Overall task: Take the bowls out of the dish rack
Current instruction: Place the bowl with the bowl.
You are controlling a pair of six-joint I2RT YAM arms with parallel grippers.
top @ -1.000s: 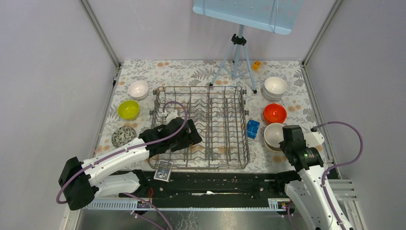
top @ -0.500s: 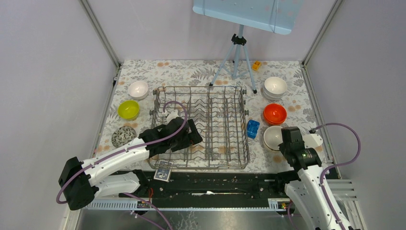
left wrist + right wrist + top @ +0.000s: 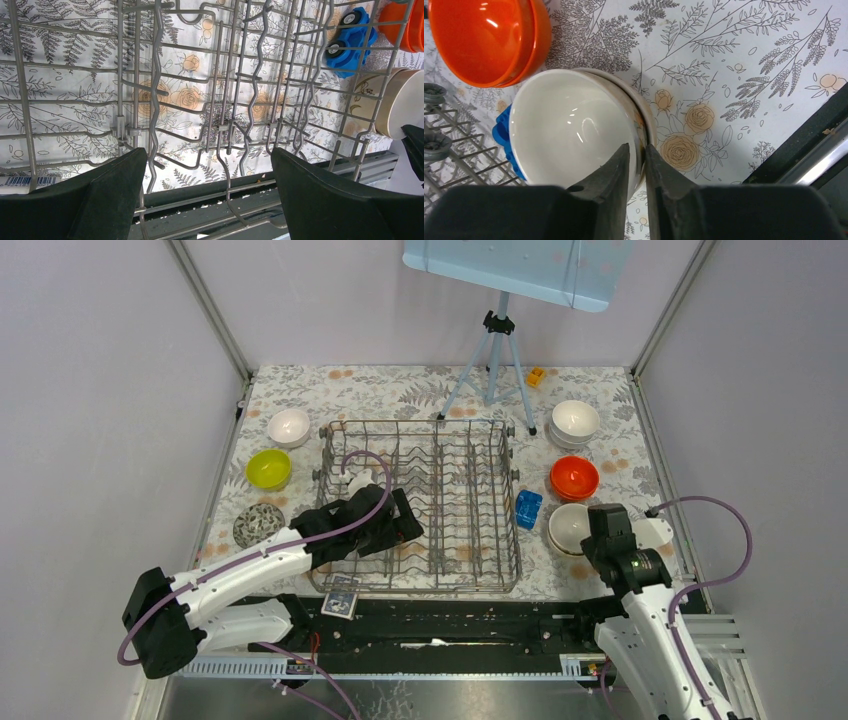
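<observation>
Fingers on the right arm [image 3: 621,162] are slightly open around the wall of a cream bowl [image 3: 569,130], one inside and one outside, at its near edge. That bowl sits nested in a second of the same colour, whose rim shows just beyond it on the right. Both stand on the floral counter [image 3: 400,390], right of the dish rack [image 3: 420,505] and outside it. Just behind them sits a pair of stacked orange-red bowls [image 3: 574,476], and farther back a white stack [image 3: 575,420]. A small blue toy car lies between the cream bowl and the rack's right wall. The left arm's fingers [image 3: 112,195] are spread wide and hold nothing, hovering over the rack's near-left part, where the wrist view shows wire tines with the counter's print below them. On the counter left of the rack stand a pale bowl [image 3: 289,426] at the back, a lime-yellow bowl [image 3: 268,468] nearer, and a grey patterned bowl [image 3: 258,524] nearest. A grey tripod [image 3: 495,360] stands behind the rack.
</observation>
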